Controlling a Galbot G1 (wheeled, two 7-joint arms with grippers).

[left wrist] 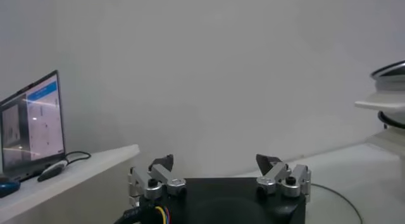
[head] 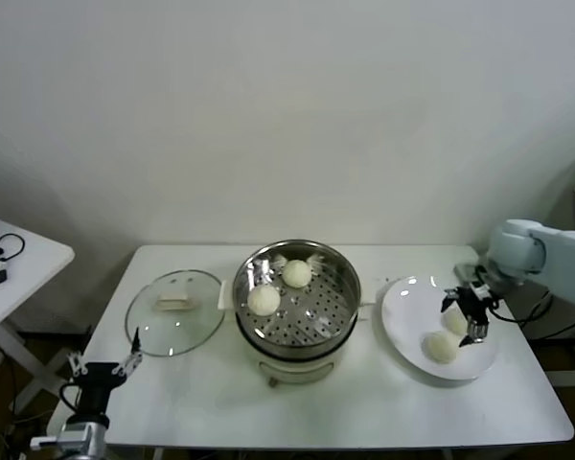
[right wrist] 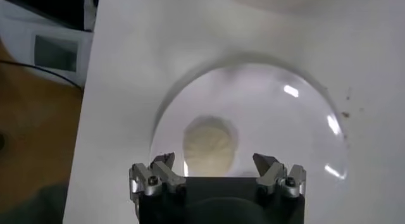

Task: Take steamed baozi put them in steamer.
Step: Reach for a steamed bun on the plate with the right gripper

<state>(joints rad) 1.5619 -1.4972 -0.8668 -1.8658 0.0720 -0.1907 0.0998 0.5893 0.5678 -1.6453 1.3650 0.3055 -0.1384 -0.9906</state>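
The steamer point(head: 302, 321), a shiny steel pot with a perforated floor, stands mid-table and holds two baozi point(head: 264, 300) point(head: 297, 273). Two more baozi lie on the white plate point(head: 402, 307) to its right: one near the front point(head: 441, 347), and one point(head: 454, 324) right under my right gripper point(head: 461, 320). The right gripper is open and empty, just above that bun. In the right wrist view the bun point(right wrist: 210, 145) lies on the plate point(right wrist: 285, 130) between the spread jaws of the right gripper point(right wrist: 215, 163). My left gripper point(head: 101, 364) is open and parked at the table's front left corner.
A flat glass lid point(head: 175, 311) lies on the table left of the steamer. A small side table point(head: 19, 264) with cables stands at far left. A laptop point(left wrist: 31, 127) on it shows in the left wrist view, beyond the open left gripper point(left wrist: 215, 163).
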